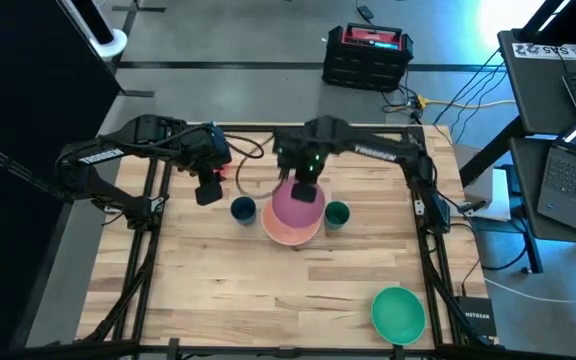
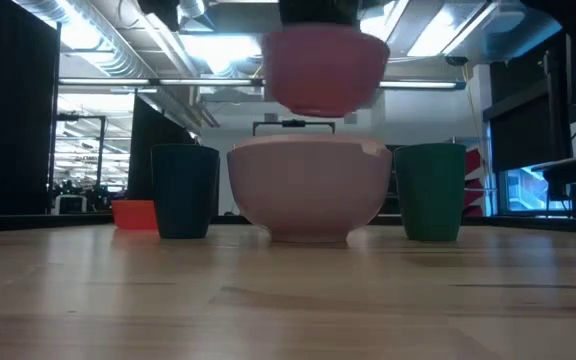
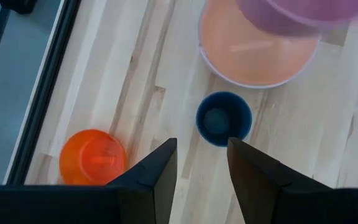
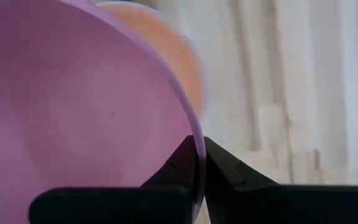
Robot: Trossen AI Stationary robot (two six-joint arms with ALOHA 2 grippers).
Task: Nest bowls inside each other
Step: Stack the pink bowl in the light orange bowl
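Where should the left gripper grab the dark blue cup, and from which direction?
By its rim wall, from above: the dark blue cup stands upright, mouth open, clear of the peach bowl, so one finger of the open left gripper goes inside, one outside.

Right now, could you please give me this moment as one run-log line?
right gripper: shut on pink bowl rim | position: above peach bowl | left gripper: open, empty, near blue cup

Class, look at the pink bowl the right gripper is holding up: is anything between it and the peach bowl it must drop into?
Nothing visible. The pink bowl, pinched at its rim by the right gripper, hangs directly above the open peach bowl. The dark blue cup and dark green cup stand to either side.
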